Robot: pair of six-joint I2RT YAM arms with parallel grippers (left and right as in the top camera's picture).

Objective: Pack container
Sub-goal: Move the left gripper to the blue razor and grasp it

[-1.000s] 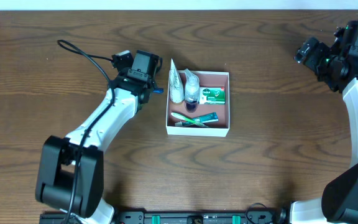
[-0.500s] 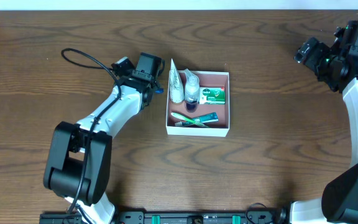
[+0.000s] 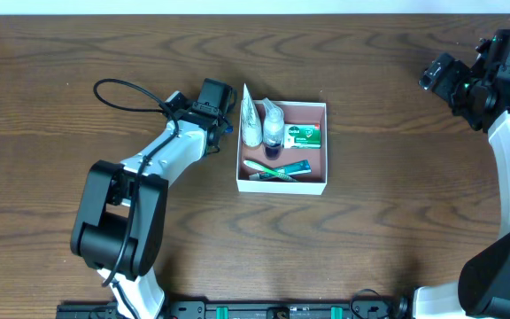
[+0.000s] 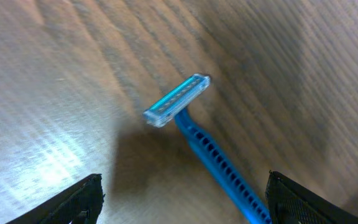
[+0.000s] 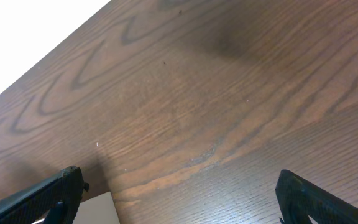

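Observation:
The container (image 3: 282, 187), a square white box with a pink inside, sits mid-table. It holds a white tube, a teal tube, a small bottle (image 3: 274, 126), a green-and-white soap box (image 3: 304, 136) and a green toothbrush (image 3: 278, 168). My left gripper (image 3: 220, 118) is just left of the container, open, low over a blue razor (image 3: 227, 129). In the left wrist view the razor (image 4: 194, 134) lies on the wood between the open fingers (image 4: 182, 205), head away from me. My right gripper (image 3: 439, 74) is open and empty at the far right; its fingers (image 5: 179, 199) show over bare wood.
A black cable (image 3: 122, 89) loops from the left arm over the table. A pale corner (image 5: 98, 210) shows at the bottom left of the right wrist view. The table's far edge (image 5: 36, 68) runs behind.
The left arm has swung so its gripper sits slightly further right and lower, by the container's left wall. The cable loop shifted with it. The right arm has not moved.

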